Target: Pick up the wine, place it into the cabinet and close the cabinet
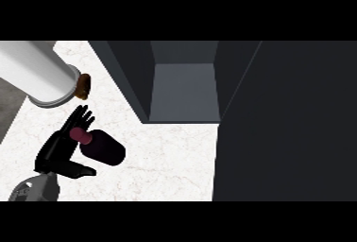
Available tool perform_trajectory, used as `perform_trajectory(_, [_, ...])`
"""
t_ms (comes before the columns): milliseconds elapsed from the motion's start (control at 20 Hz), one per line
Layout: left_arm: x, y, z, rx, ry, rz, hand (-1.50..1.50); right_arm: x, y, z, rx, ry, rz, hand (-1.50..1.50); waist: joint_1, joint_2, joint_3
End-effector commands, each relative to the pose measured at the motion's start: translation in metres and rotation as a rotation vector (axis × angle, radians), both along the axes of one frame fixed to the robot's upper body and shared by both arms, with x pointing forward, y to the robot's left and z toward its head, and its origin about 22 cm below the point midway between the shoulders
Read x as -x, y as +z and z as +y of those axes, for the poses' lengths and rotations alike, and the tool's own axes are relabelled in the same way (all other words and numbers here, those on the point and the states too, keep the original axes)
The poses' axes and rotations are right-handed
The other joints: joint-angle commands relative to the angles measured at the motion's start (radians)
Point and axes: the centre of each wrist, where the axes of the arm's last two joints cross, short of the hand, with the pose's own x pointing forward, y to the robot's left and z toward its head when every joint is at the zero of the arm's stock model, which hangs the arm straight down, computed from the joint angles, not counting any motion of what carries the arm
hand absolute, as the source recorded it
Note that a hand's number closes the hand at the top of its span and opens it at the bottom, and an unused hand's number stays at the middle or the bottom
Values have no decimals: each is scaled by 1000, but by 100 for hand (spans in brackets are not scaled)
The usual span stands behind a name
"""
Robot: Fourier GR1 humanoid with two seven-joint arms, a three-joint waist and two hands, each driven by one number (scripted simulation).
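Pick-up step. Lower left of frame: left robot hand (pixel 64 146), fingers straight, is beside the wine (pixel 101 146) on the counter (pixel 174 160). Next: curl round it, lift toward open cabinet (pixel 182 90), upper centre.

Probably kitchen: marble counter (pixel 174 156), open dark cabinet (pixel 182 90), wine bottle (pixel 102 145).

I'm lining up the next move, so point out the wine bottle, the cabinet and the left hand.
wine bottle (pixel 105 147), head view, dark body.
cabinet (pixel 185 92), head view, inner floor.
left hand (pixel 61 144), head view, palm.
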Motion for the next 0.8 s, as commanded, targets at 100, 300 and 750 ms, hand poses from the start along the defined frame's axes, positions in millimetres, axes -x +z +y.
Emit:
perform_trajectory(100, [9,-21,20,12,-18,10,-150,-8,-3,-9,-1,13,7,-150,2,0,0])
perform_trajectory(300, [-17,-18,2,-29,-36,13,-150,6,-1,14,-12,-3,-40,-150,-1,0,0])
perform_trajectory(750, [-5,-57,-12,42,-15,36,-150,10,-2,-2,14,-4,-8,-150,-10,3,-1])
